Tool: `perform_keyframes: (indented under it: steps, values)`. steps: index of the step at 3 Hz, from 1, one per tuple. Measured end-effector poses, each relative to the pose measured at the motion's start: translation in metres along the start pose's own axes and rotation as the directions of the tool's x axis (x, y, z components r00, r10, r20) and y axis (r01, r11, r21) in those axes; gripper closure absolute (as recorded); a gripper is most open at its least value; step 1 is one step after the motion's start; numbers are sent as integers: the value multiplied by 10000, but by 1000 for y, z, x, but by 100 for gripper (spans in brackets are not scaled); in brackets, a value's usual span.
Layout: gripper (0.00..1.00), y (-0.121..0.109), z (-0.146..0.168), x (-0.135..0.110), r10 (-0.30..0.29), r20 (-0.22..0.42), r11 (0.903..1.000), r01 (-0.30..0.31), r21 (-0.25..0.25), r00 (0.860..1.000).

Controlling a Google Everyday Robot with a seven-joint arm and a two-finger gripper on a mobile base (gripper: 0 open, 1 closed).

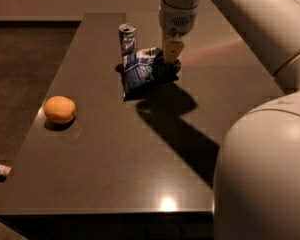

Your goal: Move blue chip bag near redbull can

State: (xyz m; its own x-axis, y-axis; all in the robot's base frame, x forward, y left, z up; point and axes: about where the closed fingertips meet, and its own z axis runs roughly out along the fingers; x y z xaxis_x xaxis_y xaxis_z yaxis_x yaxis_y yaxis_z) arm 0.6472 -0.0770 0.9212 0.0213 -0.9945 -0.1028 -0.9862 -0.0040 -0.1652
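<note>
The blue chip bag [146, 71] lies crinkled on the dark table [110, 154], just right of and in front of the redbull can [127, 39]. The can stands upright near the table's far edge, and the bag's upper left corner is close to its base. My gripper [171, 54] comes down from above at the bag's right end, on its upper right corner. The bag's right edge shows just right of the gripper's fingers.
An orange [60, 109] sits near the table's left edge. A small object [0, 171] lies on the floor off the front left corner. My white arm and body [262, 159] fill the right side of the view.
</note>
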Motion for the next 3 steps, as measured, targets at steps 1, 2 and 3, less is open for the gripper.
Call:
perform_keyframes:
  steps: [1, 2, 3]
  values:
    - [36, -9, 2, -4, -1, 126, 9996, -2, 272, 9999]
    - [13, -14, 4, -7, -12, 224, 9990, 2, 456, 9997]
    - [0, -19, 6, -10, -25, 301, 9982, 7, 596, 9995]
